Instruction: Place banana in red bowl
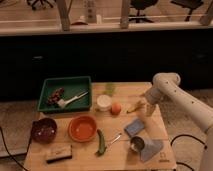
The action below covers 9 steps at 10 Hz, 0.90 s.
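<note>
The small yellow banana [134, 107] lies on the wooden table, right of the round orange fruit [116, 108]. The gripper [145, 106] hangs at the end of the white arm [167, 85] that reaches in from the right. It sits right at the banana's right end, low over the table. Whether it touches the banana cannot be made out. The red bowl [82, 128] stands empty at the table's front middle, well to the left of the banana and the gripper.
A green tray [46, 98] with utensils stands at the back left, with a white cup [103, 102] beside it. A dark maroon bowl [44, 129] is at the front left. A green vegetable [101, 142], blue sponge [135, 127], metal cup [136, 145] and grey cloth [154, 149] lie in front.
</note>
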Each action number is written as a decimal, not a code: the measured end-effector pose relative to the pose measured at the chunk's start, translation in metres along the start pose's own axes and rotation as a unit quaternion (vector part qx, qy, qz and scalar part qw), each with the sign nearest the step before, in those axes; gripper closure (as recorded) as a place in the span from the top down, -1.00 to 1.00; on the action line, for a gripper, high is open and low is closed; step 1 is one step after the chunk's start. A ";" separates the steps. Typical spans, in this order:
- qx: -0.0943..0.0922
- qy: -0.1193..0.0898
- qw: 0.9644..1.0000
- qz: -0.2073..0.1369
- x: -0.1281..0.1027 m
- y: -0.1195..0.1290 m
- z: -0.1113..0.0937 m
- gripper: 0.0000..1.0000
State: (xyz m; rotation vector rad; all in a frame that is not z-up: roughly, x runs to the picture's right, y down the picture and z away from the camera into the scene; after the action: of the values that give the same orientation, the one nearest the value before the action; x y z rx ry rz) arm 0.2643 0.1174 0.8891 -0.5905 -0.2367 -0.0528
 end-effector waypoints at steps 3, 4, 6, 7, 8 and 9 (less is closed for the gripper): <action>-0.004 -0.004 1.000 -0.004 -0.002 0.000 0.004 0.60; -0.005 -0.005 1.000 -0.004 -0.001 0.000 0.006 0.60; -0.007 -0.007 1.000 -0.004 0.001 -0.001 0.008 0.60; -0.009 -0.008 1.000 -0.008 0.000 -0.001 0.010 0.60; -0.011 -0.009 1.000 -0.011 -0.001 -0.001 0.011 0.60; -0.011 -0.010 1.000 -0.013 -0.001 -0.002 0.012 0.60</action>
State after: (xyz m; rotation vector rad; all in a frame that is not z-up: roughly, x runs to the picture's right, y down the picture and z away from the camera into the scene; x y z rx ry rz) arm 0.2608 0.1220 0.8993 -0.6103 -0.2642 -0.0738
